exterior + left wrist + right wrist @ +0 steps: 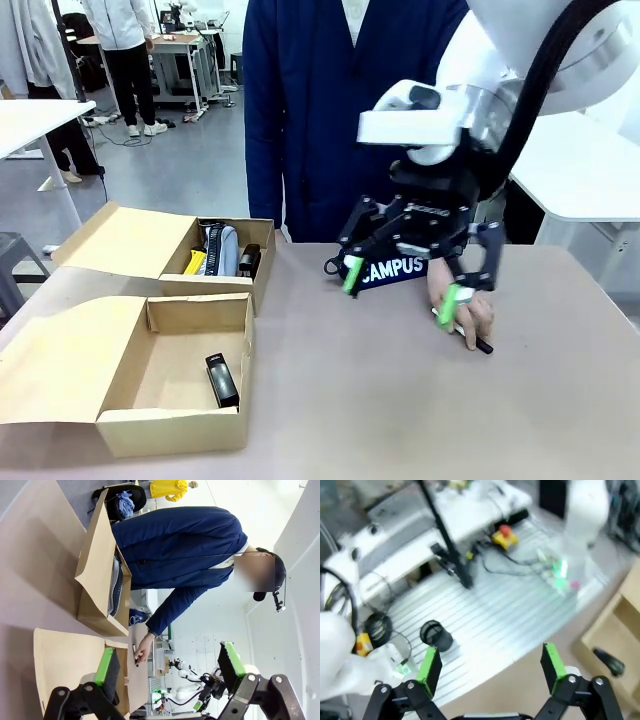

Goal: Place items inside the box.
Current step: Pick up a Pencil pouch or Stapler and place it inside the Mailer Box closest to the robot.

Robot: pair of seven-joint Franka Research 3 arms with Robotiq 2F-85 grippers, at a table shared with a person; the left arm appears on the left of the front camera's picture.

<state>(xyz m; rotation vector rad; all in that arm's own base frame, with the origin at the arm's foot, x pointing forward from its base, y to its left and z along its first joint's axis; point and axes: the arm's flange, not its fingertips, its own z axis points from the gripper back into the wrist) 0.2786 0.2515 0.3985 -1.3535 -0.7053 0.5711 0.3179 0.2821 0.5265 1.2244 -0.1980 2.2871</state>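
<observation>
A robotics lab: white worktables (40, 120) on a bare grey floor (170, 170), a ribbed aluminium base plate (485, 620) carrying a yellow emergency-stop box with red button (504, 535) and coiled black cable (369, 627).

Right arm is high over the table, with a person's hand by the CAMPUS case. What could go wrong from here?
The open right gripper is well above the person's hand on the thin black pen; descending toward it could strike it. The far box already looks crowded, so the navy CAMPUS case may not fit.
</observation>
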